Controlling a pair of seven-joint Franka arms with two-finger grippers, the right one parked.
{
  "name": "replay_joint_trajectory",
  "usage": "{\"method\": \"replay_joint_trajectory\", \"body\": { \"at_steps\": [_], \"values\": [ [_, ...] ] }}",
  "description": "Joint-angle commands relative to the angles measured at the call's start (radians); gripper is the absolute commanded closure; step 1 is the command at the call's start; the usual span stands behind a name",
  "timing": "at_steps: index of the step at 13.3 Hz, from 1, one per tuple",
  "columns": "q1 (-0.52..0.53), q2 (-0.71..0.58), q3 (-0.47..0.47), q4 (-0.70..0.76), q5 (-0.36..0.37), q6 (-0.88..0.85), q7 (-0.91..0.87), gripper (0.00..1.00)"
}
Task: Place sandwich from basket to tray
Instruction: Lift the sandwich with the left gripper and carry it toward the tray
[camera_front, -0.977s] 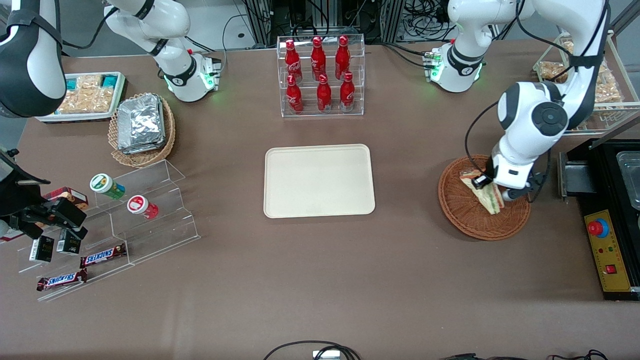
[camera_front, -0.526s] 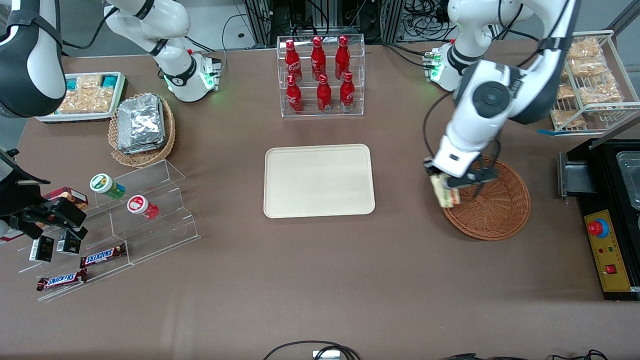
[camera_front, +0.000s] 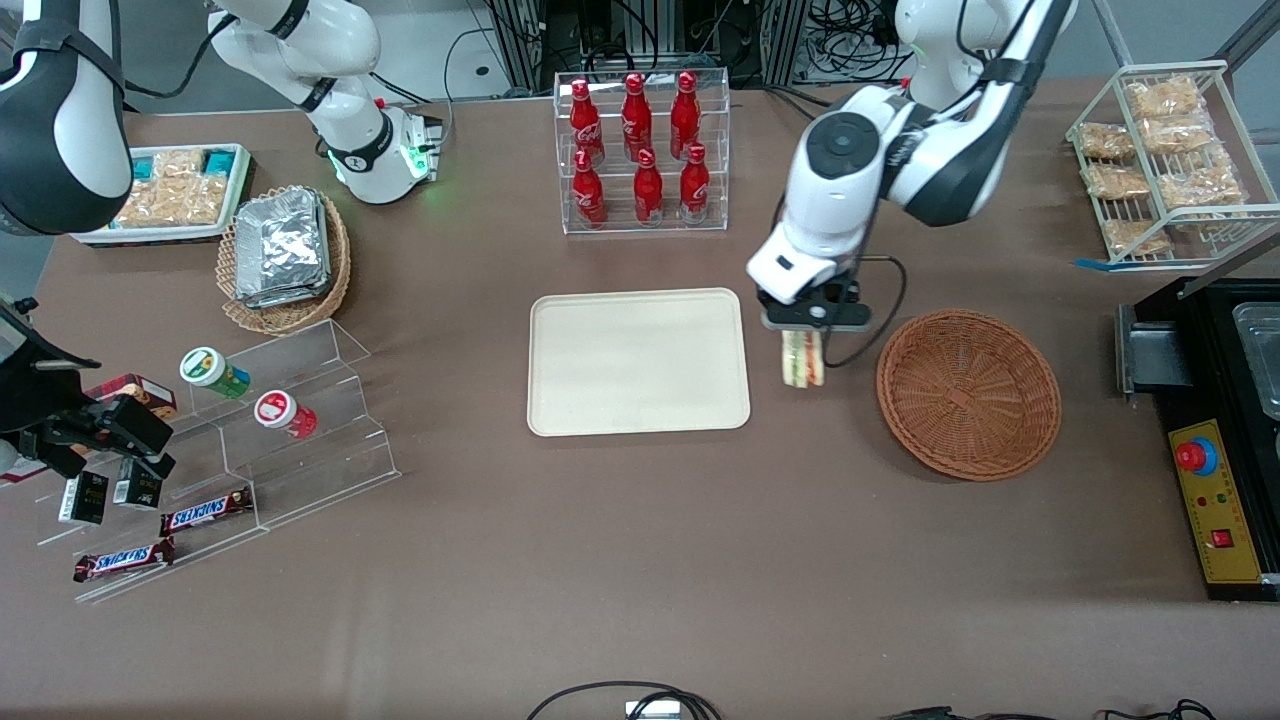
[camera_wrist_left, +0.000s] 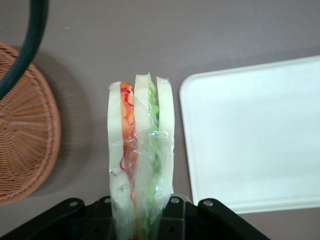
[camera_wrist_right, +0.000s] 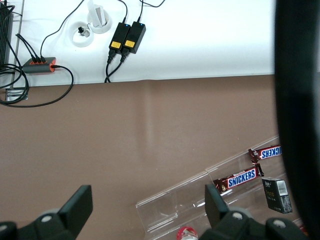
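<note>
Front view shows the left arm's gripper (camera_front: 803, 335) above the bare table, in the gap between the tray (camera_front: 560, 400) and the basket (camera_front: 968, 394). It is closed on the sandwich (camera_front: 802, 358), which hangs down from it with the cut face and the coloured filling layers visible. The sandwich is lifted off the table and touches neither the tray nor the basket. It is just beside the tray's short edge, and the basket is a little more away from the gripper, toward the working arm's end of the table. The basket has nothing inside it, and the tray surface is bare.

From the left wrist view, the sandwich (camera_wrist_left: 141, 150) is upright between the jaws, and its clear wrap is wrinkled near the grip. Three slices of pale bread are seen, with orange and red filling in one gap and green filling in the other. The tray (camera_wrist_left: 255, 135) lies on one side of the sandwich and the basket (camera_wrist_left: 25, 125) on the other side.
</note>
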Motion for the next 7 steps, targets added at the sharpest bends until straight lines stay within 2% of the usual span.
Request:
{"method": "replay_joint_trajectory", "body": {
  "at_steps": [1,3,7],
  "values": [
    [-0.061,0.070,0.000,0.035,0.022,0.028,-0.022,1.00],
    [-0.101,0.122,0.000,0.037,0.026,0.059,-0.070,1.00],
    [-0.155,0.231,0.000,0.041,0.095,0.114,-0.148,1.00]
  ]
}}
